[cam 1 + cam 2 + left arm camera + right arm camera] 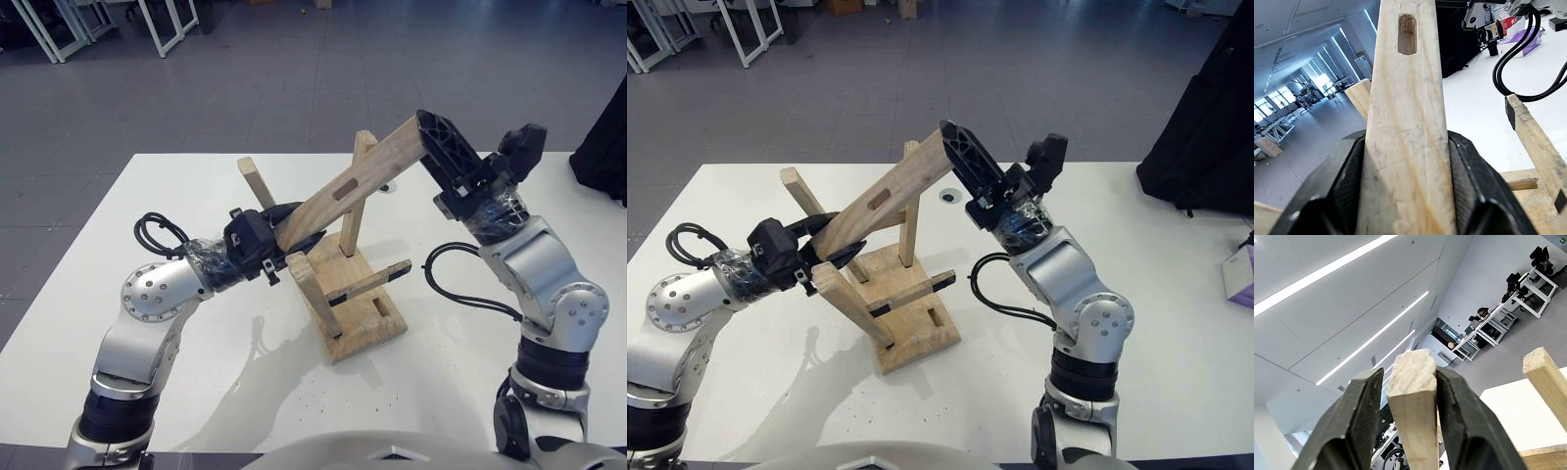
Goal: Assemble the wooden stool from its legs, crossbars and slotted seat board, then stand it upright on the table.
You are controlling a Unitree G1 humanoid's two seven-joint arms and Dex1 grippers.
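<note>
I am watching both grippers clamping one long wooden leg [377,164], which is slanting over the white table [186,186] - low end at the left, high end at the right. The left gripper [300,225] is grasping the low end between its black fingers [1347,181], and the right gripper [431,142] is pinching the high end. The leg is pale, flat-faced and square-cut, with a dark oval mortise [343,191] partway along it.

Under it the slotted seat board [358,331] is lying flat near the table's middle. Other legs [355,201] are rising from it, and a crossbar [372,282] with dark ends is jutting rightward from the nearest one.

The left wrist view is giving me what the head views are not: fine lengthwise grain, faint scuffs, and the mortise's rounded ends. The right wrist view is giving me the rough sawn end grain [1410,374] squeezed between matte moulded fingers - and another leg's tip [1546,377] just beside it.
</note>
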